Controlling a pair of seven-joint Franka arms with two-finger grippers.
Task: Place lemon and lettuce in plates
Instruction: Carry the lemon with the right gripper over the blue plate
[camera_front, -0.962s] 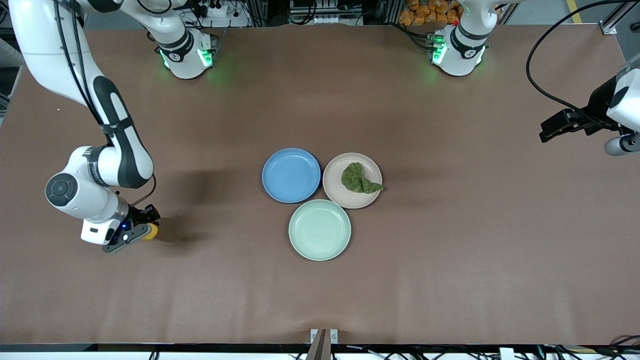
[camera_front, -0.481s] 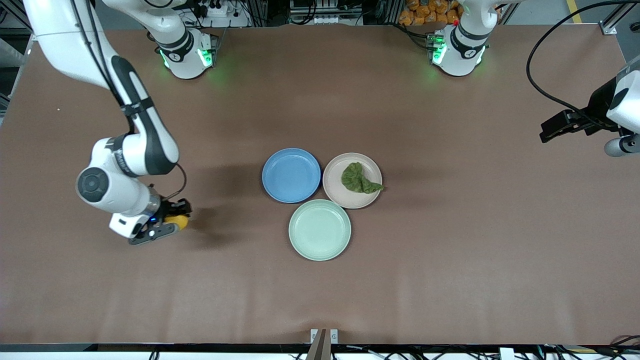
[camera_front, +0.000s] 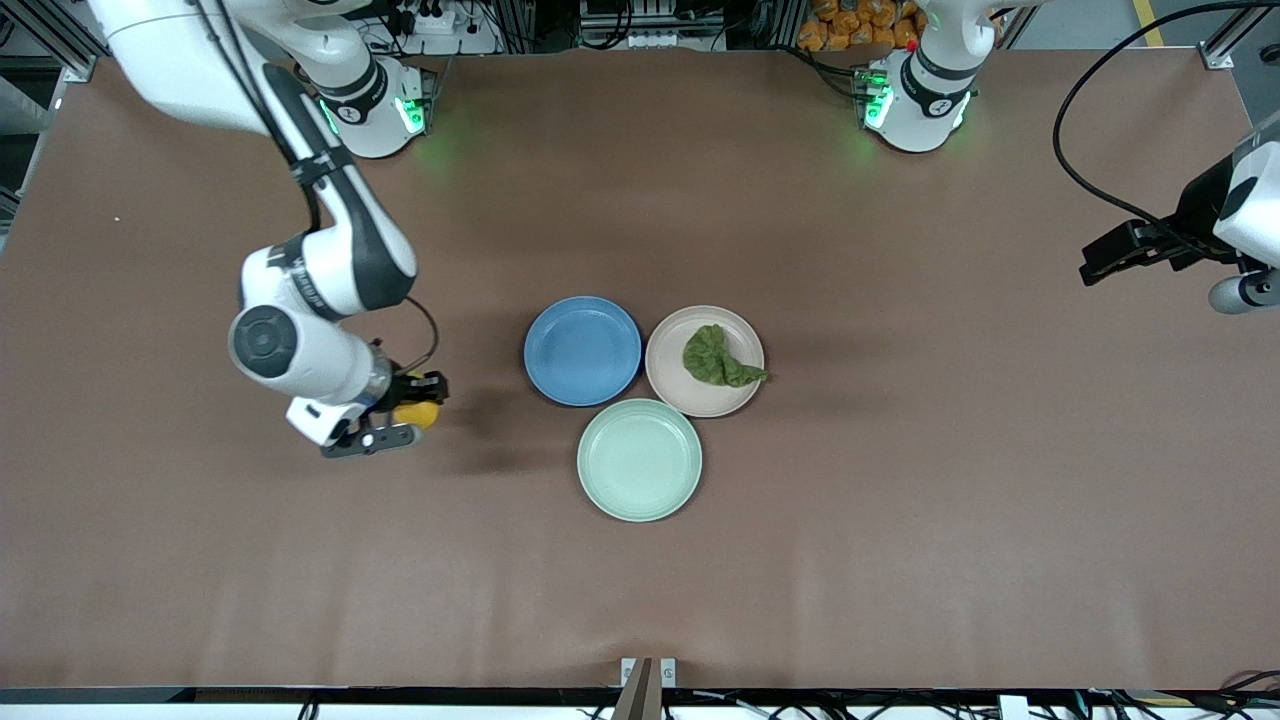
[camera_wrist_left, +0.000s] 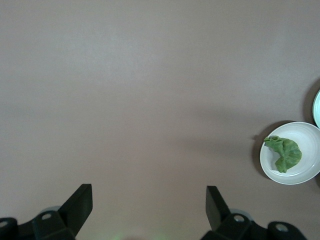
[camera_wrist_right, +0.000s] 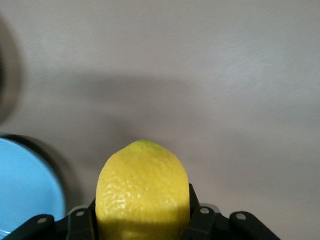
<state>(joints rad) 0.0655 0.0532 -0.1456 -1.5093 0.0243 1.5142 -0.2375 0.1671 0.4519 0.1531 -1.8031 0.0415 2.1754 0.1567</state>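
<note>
My right gripper (camera_front: 408, 414) is shut on the yellow lemon (camera_front: 417, 413) and holds it over bare table, beside the blue plate (camera_front: 582, 350) toward the right arm's end. In the right wrist view the lemon (camera_wrist_right: 143, 192) fills the jaws and the blue plate's (camera_wrist_right: 25, 187) edge shows. The dark green lettuce (camera_front: 718, 358) lies on the beige-pink plate (camera_front: 672, 388), its tail over the rim. My left gripper (camera_front: 1098, 264) waits open and empty over the left arm's end of the table. Its wrist view shows the lettuce (camera_wrist_left: 285, 154) on its plate (camera_wrist_left: 311, 142) far off.
A pale mint-green plate (camera_front: 639, 460) sits nearer to the front camera, touching the blue and beige-pink plates. The brown table (camera_front: 900, 520) spreads wide around the three plates.
My right gripper has carried the lemon across the table toward the plates. The left arm, the plates and the lettuce have not moved.
</note>
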